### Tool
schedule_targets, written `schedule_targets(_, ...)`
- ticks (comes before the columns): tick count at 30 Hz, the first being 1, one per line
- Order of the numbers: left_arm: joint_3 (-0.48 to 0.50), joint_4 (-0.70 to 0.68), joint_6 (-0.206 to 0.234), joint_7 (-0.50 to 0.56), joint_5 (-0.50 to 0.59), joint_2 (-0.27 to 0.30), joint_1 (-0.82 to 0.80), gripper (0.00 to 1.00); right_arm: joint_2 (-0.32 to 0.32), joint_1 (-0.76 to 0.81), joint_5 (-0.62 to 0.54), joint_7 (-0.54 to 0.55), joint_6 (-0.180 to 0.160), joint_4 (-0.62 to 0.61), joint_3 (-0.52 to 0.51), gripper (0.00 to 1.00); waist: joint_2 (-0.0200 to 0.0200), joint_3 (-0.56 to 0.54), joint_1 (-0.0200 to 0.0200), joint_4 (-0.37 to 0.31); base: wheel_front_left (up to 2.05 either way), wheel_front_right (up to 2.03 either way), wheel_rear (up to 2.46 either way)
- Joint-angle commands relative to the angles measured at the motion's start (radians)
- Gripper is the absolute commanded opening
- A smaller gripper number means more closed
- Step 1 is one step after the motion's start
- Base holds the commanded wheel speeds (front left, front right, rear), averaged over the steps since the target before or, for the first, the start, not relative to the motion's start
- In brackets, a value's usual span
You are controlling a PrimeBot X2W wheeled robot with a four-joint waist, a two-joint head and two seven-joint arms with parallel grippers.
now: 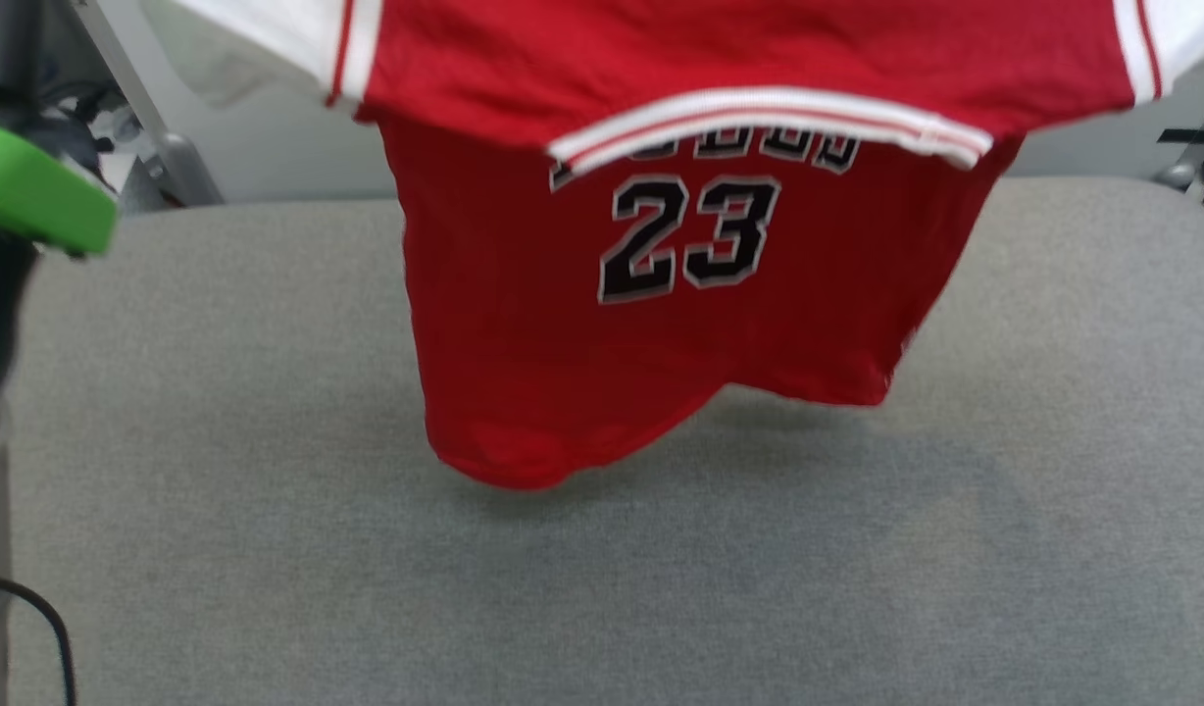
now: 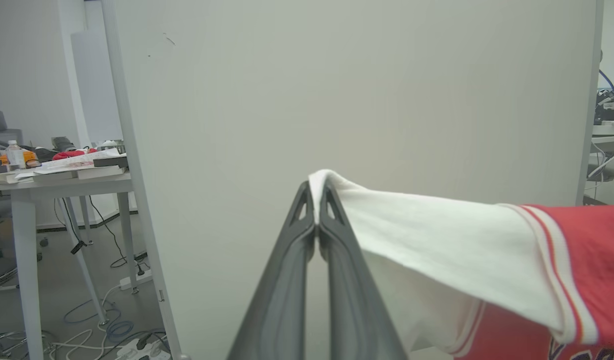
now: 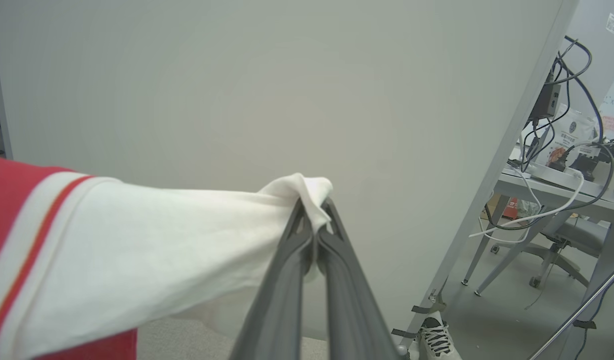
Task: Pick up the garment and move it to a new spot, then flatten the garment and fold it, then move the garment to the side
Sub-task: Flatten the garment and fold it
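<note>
Bulls 23 jersey (image 1: 661,324) airborne, stretched sleeve-to-sleeve. left gripper (image 2: 317,200) clamped on one white sleeve tip, cloth runs off to 4 o'clock. right gripper (image 3: 314,220) clamped on the other, cloth to 8 o'clock. Hem hangs at 6 over the grey padded table (image 1: 220,441). Next is probably an even lower with both arms.

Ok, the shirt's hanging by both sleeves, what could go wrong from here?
1. The left gripper and right gripper each pinch just the tip of a sleeve, so the shirt could slip out of either.
2. The hem hangs lower at one corner, so it may bunch as it meets the grey pad.
3. The striped trim droops over the lettering; that fold could get laid down as a crease.
</note>
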Motion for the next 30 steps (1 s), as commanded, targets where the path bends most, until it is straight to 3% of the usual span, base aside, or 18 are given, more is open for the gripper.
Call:
schedule_targets(1, -0.001, 0.017, -0.013, 0.003, -0.006, 0.015, -0.044, 0.0, -0.007, -0.046, -0.007, -0.012, -0.001, 0.014, 0.009, 0.0, 0.0, 0.089, 0.0, -0.007, 0.0, 0.0, 0.0)
schedule_targets(10, -0.048, 0.183, -0.074, -0.002, 0.01, 0.089, -0.379, 0.0, -0.02, -0.384, -0.054, -0.09, -0.001, 0.175, 0.07, 0.0, 0.0, 0.325, 0.0, -0.009, 0.0, 0.0, 0.0)
schedule_targets(18, -0.137, 0.421, -0.097, -0.09, 0.067, 0.119, -0.731, 0.0, 0.029, -0.687, -0.13, -0.184, -0.001, 0.373, 0.094, 0.0, 0.0, 0.51, 0.0, -0.009, 0.0, 0.0, 0.0)
schedule_targets(25, -0.198, 0.653, -0.102, -0.249, 0.108, 0.078, -0.994, 0.0, 0.109, -0.906, -0.224, -0.306, -0.001, 0.55, 0.067, 0.0, 0.0, 0.611, 0.0, 0.004, 0.0, 0.0, 0.0)
schedule_targets(30, -0.218, 0.78, -0.102, -0.369, 0.116, 0.041, -1.068, 0.0, 0.154, -0.984, -0.276, -0.379, -0.001, 0.657, 0.054, 0.0, 0.0, 0.65, 0.0, 0.024, 0.0, 0.0, 0.0)
